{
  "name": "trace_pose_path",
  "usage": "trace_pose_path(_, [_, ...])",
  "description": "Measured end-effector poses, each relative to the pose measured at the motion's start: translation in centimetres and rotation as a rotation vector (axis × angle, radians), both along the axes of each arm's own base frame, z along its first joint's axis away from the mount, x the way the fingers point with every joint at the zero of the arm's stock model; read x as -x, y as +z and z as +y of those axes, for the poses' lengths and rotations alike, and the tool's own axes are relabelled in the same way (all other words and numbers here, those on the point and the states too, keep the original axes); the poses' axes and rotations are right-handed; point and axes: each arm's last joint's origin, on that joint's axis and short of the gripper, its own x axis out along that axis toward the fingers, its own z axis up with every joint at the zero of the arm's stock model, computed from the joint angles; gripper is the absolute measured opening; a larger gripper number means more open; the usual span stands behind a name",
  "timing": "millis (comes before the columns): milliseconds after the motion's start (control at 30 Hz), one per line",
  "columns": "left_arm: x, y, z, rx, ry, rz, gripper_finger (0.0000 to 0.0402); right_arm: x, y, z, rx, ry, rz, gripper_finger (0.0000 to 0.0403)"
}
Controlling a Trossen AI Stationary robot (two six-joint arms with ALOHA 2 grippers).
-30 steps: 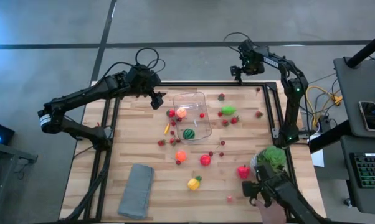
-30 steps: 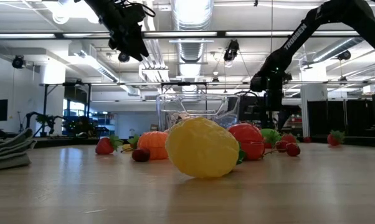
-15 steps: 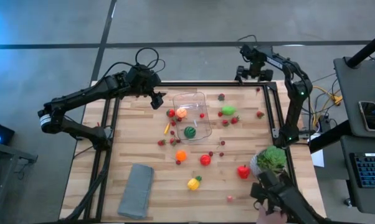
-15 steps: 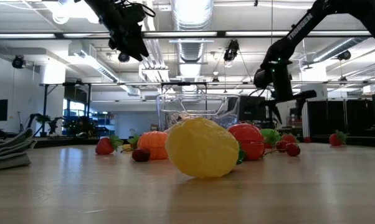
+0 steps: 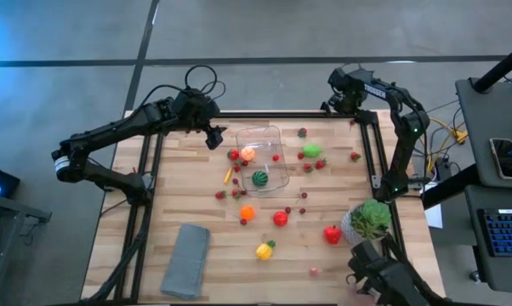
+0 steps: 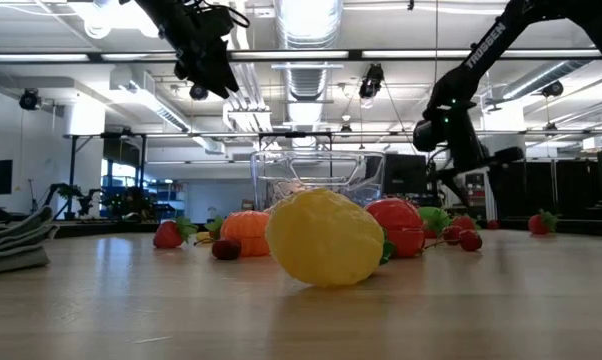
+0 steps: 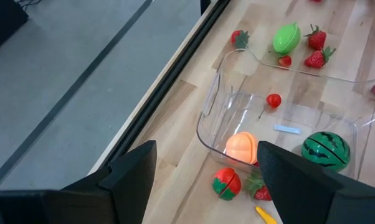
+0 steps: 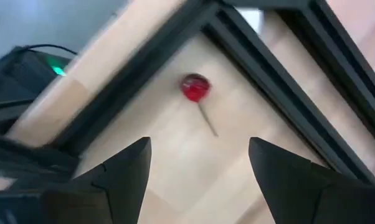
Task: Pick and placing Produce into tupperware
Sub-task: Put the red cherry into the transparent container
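A wooden tabletop (image 5: 196, 204) holds a clear tupperware (image 5: 263, 155) near its far middle, long axis running near to far. Inside it lie a green watermelon toy (image 5: 259, 178), a peach-orange piece (image 5: 248, 154) and a small red berry (image 5: 275, 158); the rest of the produce is scattered outside it, mostly to its right and nearer side, including a lime-green fruit (image 5: 311, 151), a red tomato (image 5: 280, 218), an orange piece (image 5: 247, 212) and a yellow pepper (image 5: 264, 250). The left end effector (image 5: 213, 136) hovers just left of the tupperware's far end, fingers spread and empty, and is the nearer arm to the container and the fruit beside it. The right end effector (image 5: 341, 100) hangs over the far right corner, fingers also spread and empty, looking down on a single red cherry (image 8: 195, 88) with a stem beside the black frame rail (image 8: 281, 81). A grey cloth (image 5: 185, 260) lies at the near left, and a potted plant (image 5: 371, 218) stands at the near right.
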Motion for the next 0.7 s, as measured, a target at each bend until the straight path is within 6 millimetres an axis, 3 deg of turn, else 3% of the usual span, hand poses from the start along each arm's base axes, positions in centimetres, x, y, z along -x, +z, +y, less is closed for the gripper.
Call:
trace_pose_path(267, [0.0,-0.2,0.1,0.000,-0.001,0.008,0.0263,0.4,-1.0,-0.1,0.076,-0.157,0.008,0.0263])
trace_pose_path(567, [0.1,-0.2,0.1,0.001,0.000,0.010,0.0263,1.0,-2.7,2.9,-0.017,-0.414,0.074,0.0263])
trace_pose_path(700, [0.1,-0.2,0.1,0.001,0.000,0.010,0.0263,1.4,-2.7,3.5,0.001,-0.437,0.095,0.0263])
